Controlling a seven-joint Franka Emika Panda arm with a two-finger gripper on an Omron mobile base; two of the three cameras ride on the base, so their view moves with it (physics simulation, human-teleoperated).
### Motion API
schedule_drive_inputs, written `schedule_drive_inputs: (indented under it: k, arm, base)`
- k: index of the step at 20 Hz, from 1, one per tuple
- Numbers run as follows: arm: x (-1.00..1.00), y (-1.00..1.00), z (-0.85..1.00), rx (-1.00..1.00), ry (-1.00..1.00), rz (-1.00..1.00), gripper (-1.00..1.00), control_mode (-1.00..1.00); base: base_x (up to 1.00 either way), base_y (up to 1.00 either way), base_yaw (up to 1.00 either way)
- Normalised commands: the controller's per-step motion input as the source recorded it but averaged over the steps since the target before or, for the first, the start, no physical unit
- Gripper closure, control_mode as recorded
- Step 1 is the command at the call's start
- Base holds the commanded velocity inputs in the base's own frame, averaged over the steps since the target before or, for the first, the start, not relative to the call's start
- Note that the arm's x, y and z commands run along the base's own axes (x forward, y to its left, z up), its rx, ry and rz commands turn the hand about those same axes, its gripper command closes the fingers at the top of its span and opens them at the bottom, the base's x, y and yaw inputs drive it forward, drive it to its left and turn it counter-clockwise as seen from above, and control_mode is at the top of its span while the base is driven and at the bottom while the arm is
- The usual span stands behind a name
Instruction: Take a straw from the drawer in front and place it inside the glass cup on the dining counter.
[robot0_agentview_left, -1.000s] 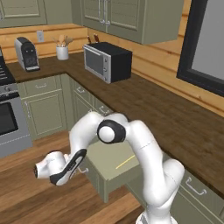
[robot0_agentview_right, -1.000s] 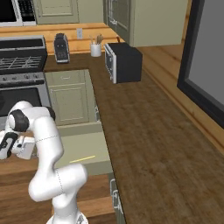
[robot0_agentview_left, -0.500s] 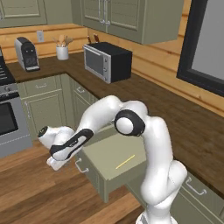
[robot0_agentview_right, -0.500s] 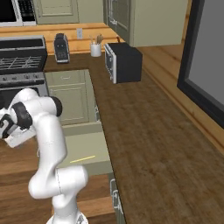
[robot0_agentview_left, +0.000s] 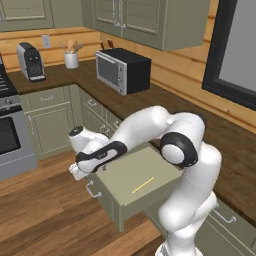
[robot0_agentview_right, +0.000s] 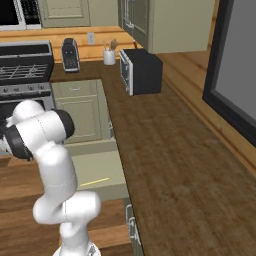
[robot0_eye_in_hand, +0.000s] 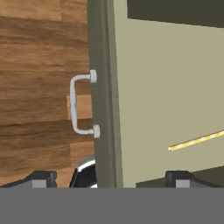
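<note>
The drawer (robot0_agentview_left: 131, 183) stands pulled out, its sage-green inside showing in both base views (robot0_agentview_right: 98, 170). A thin pale yellow straw (robot0_agentview_left: 143, 185) lies flat on its floor, right of centre (robot0_agentview_right: 94, 182). My gripper (robot0_agentview_left: 81, 172) hangs just above the drawer's front left edge, pointing down, open with nothing between its fingers. In the hand view the fingertips (robot0_eye_in_hand: 41, 178) straddle the drawer's front panel (robot0_eye_in_hand: 103, 87). Its silver handle (robot0_eye_in_hand: 81, 105) is to the left there and the straw (robot0_eye_in_hand: 197, 141) to the right. The glass cup and the dining counter are out of view.
A black microwave (robot0_agentview_left: 122, 70), a coffee machine (robot0_agentview_left: 30, 61) and a white utensil holder (robot0_agentview_left: 71, 59) stand on the dark worktop behind. A stove (robot0_agentview_left: 10, 130) is at the left. Wood floor (robot0_agentview_left: 45, 210) lies in front of the drawer.
The hand has risen from low over the floor and swung right, coming over the drawer's front edge. Its jaws spread a little wider. Drawer and straw have not moved.
</note>
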Motion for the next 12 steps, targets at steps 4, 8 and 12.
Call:
schedule_drive_inputs:
  k: [4,8,12]
  arm:
    - [0.35,-0.52,0.01,0.01,0.06,-0.11,-1.0,-1.0]
    - [0.48,-0.26,-0.1,0.0,0.08,-0.07,-1.0,-1.0]
    - [0.47,-0.06,-0.21,0.0,0.03,-0.04,-1.0,-1.0]
  base:
    - [0.0,0.0,0.0]
    - [0.0,0.0,0.0]
    - [0.0,0.0,0.0]
